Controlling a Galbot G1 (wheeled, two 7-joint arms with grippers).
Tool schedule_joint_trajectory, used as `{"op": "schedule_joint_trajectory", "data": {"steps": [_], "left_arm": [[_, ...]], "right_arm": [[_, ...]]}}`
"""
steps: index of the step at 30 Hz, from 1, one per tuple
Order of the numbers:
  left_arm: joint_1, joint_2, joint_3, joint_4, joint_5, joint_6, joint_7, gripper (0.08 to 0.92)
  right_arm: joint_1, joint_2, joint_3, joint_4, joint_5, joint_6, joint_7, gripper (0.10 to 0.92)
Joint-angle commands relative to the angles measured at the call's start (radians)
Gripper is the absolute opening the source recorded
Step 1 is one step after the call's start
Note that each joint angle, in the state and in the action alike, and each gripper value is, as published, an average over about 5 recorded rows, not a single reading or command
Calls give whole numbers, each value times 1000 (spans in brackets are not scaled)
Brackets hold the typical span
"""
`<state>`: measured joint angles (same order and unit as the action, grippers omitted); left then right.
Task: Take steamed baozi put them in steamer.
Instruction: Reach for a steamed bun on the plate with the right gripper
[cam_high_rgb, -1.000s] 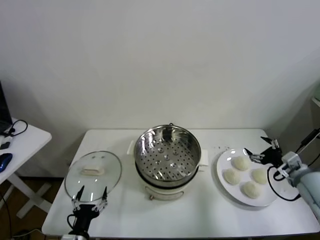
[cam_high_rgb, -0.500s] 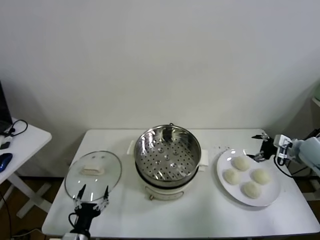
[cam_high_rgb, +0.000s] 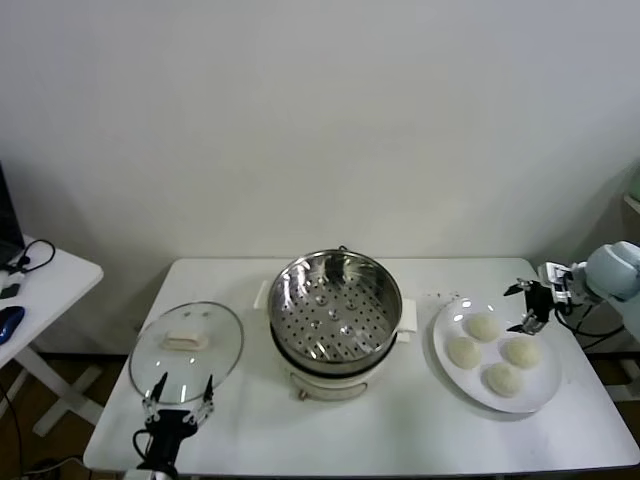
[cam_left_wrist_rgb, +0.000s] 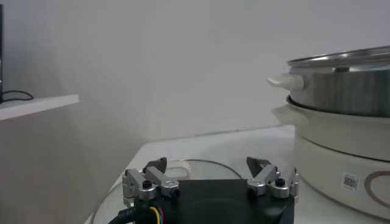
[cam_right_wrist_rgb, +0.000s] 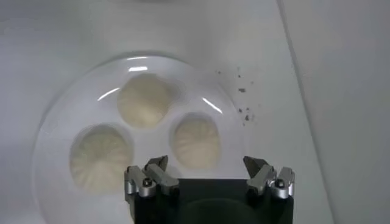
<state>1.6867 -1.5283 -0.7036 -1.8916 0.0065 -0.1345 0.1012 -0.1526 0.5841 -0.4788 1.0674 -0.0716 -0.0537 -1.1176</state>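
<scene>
Baozi (cam_high_rgb: 493, 353), four pale round buns, lie on a white plate (cam_high_rgb: 540, 398) at the right of the frame, on a white table (cam_high_rgb: 400, 440) that fills the lower half of the head view. Behind the table is a plain white wall (cam_high_rgb: 320, 120). At the far left edge stands a second small white table (cam_high_rgb: 50, 275) with a black cable on it. Going right, a glass lid (cam_high_rgb: 187, 351) lies flat at lower left, and just below it the left gripper (cam_high_rgb: 180, 395) hovers with its claw wide open, holding nothing. In the centre stands the steamer (cam_high_rgb: 335, 315), its perforated tray bare. At the right, the right gripper (cam_high_rgb: 527, 308) hangs over the far edge of the plate, claw spread open and holding nothing.
</scene>
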Motion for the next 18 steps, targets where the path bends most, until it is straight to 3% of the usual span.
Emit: {"op": "schedule_joint_trajectory", "data": {"steps": [1,18], "left_arm": [[4,-6,-1,1,8,-1,2,823],[15,-2,-15,0,10,-1,4,823]], "right_arm": [[112,154,-119,-191,-103,81,-74,823],[123,268,-131,-318,-201,150,-95,823]]}}
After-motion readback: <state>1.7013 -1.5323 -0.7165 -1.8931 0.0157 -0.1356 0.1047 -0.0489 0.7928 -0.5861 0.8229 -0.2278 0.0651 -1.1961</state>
